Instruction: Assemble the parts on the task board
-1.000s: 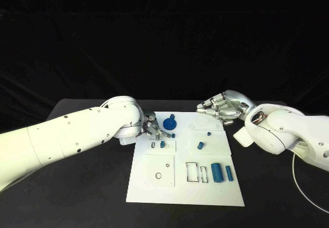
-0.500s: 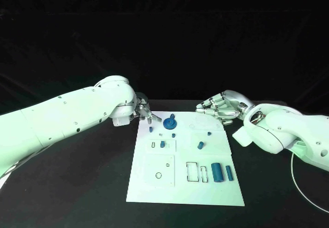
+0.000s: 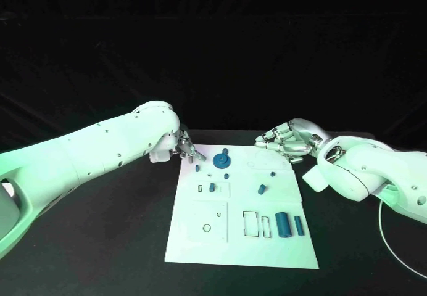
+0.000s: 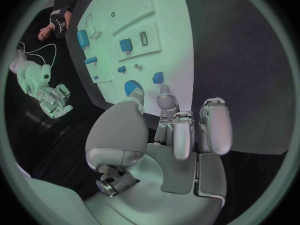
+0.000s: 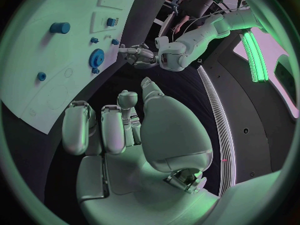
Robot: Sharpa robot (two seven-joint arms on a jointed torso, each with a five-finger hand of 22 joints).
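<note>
Left hand [image 3: 184,147], fingers apart and holding nothing, hovers at the far-left corner of the task board [image 3: 197,243]; right hand [image 3: 286,140], fingers curled on nothing, hangs off the far-right corner. Nearest the left hand lies a small blue part [image 3: 195,166], just nearward; its long axis cannot be told.

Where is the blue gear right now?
Head view: the gear sits at the board's far end, toward its left side, just right of the left hand.
</note>
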